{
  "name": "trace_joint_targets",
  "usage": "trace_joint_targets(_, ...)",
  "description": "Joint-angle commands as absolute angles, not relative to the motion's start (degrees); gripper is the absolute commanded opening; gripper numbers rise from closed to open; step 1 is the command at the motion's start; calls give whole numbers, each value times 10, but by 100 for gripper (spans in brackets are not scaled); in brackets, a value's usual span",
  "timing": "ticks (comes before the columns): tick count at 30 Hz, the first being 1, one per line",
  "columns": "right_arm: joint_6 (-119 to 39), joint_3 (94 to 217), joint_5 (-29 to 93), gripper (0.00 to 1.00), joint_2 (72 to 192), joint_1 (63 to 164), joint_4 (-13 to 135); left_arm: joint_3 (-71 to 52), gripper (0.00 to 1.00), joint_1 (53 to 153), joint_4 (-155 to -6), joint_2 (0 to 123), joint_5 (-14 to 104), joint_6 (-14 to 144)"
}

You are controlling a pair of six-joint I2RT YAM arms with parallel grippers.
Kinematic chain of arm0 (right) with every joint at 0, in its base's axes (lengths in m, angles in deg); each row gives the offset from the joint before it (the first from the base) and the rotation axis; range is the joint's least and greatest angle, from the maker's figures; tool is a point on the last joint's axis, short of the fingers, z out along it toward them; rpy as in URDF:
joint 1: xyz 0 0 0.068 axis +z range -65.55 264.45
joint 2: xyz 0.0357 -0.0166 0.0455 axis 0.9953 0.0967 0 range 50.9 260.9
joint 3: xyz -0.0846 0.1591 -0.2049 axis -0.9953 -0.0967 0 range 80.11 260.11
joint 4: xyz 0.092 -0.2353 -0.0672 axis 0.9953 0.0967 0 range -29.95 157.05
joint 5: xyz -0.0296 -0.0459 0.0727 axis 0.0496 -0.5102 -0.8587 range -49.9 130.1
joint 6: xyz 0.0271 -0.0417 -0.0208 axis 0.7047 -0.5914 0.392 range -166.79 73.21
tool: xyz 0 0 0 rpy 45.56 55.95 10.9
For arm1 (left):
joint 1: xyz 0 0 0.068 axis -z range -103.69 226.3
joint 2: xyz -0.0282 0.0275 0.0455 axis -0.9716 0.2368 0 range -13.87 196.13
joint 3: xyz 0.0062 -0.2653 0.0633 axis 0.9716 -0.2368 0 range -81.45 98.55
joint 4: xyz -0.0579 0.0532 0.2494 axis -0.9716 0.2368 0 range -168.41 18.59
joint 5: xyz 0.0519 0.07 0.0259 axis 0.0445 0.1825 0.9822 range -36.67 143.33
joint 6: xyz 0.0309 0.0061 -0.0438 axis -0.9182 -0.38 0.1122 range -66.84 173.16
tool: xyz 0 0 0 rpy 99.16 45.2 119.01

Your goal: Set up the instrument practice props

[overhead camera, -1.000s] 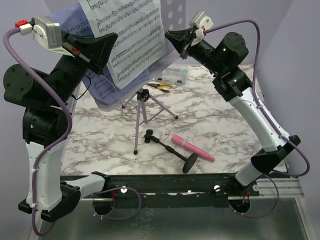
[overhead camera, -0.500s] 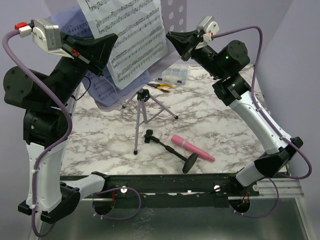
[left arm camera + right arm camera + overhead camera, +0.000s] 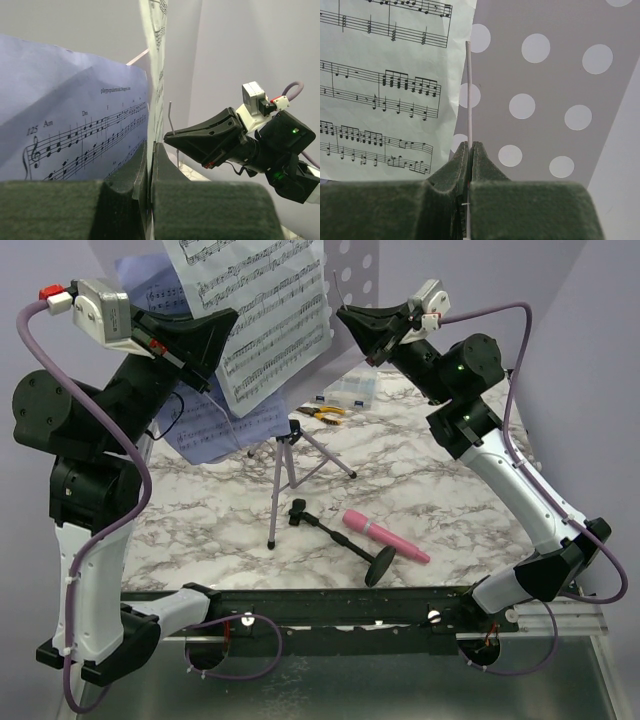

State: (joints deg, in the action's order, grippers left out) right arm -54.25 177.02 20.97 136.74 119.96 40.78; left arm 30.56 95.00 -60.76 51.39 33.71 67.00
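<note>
With left gripper (image 3: pixel 150 148) pressed shut on the edge of the limp, tear-prone white page (image 3: pixel 272 325) and right gripper (image 3: pixel 470 145) nipping the thin springy wire (image 3: pixel 468 90) rising above it, probably best handled gently.

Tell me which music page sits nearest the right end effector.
The white page, in front; its edge is beside the right end effector. The lavender page shows farther left.

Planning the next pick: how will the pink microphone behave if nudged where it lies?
The microphone lies on its side on the table and looks round, so it will probably roll. The black stand lies just in front, so it may block rolling nearward. It looks like light plastic, likely easy to shift.
</note>
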Motion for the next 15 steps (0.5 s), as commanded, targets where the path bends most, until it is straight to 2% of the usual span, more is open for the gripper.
trace_joint_targets(1, -531, 1768, 210, 0, 1361, 1197, 374, 319, 0, 948, -617, 530, 339, 671)
trace_joint_targets(15, -522, 1748, 197, 0, 1356, 1197, 353, 370, 0, 958, -627, 591, 307, 683)
